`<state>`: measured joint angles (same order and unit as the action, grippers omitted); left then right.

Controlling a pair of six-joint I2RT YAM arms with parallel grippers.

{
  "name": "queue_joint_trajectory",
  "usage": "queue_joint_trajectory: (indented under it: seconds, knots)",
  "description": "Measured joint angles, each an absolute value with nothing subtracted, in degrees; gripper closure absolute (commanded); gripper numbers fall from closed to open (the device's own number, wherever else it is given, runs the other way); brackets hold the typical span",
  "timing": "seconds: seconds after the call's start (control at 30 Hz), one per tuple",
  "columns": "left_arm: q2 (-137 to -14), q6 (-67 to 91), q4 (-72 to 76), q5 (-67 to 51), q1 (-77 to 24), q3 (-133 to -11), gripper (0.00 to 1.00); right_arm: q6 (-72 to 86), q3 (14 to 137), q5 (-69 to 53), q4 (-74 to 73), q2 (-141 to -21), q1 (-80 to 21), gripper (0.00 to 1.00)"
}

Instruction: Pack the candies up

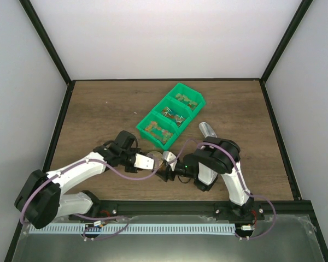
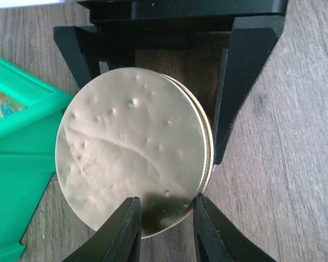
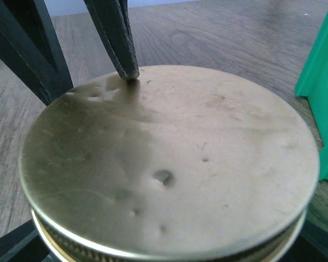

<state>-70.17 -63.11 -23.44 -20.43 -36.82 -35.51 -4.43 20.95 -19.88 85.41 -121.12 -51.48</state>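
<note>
While the right tool (image 1: 174, 172) clamps the jar (image 1: 168, 161) and the left tool (image 2: 167, 210) reaches for its lid (image 2: 131, 147), candies (image 1: 163, 130) sit in green bins (image 1: 200, 100). If that thin pinch slips, the lid drops!

You've a silver metal scoop (image 1: 208, 130) at four o'clock of the green plastic three-bay bin (image 1: 144, 125), and a round gold-lidded jar (image 3: 169, 164) at six.

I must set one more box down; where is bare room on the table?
Bare wood lies left of the green bin to the left wall, behind the bin along the back wall, and right of the scoop to the right wall. Front centre is crowded: left tool and right tool meet at the jar, beside the bin's near end.
</note>
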Motion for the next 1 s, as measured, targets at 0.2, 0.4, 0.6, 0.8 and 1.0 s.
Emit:
queue_joint_trajectory:
  seconds: [0.2, 0.4, 0.6, 0.8, 1.0]
  knots:
    - [-71.5, -61.6, -23.0, -20.5, -35.2, -36.4, 0.71, -4.3, 20.9, -18.8, 85.4, -121.1, -51.1, 0.58]
    - [-72.9, -60.7, -22.7, -14.8, -31.2, -36.5, 0.65, -4.4, 20.4, -21.1, 85.9, -121.1, -51.7, 0.58]
    - [-63.3, -63.6, -28.6, -17.6, -28.6, -35.8, 0.51, -4.4, 20.5, -23.1, 85.8, -121.1, -52.1, 0.58]
    - [-61.1, -56.6, -28.5, -22.5, -38.5, -36.1, 0.51, -4.4, 20.6, -23.9, 85.8, -121.1, -52.1, 0.58]
    - [-68.3, -49.3, -24.3, -21.6, -46.9, -35.9, 0.5, -4.2, 20.6, -23.9, 85.7, -121.1, -52.1, 0.58]
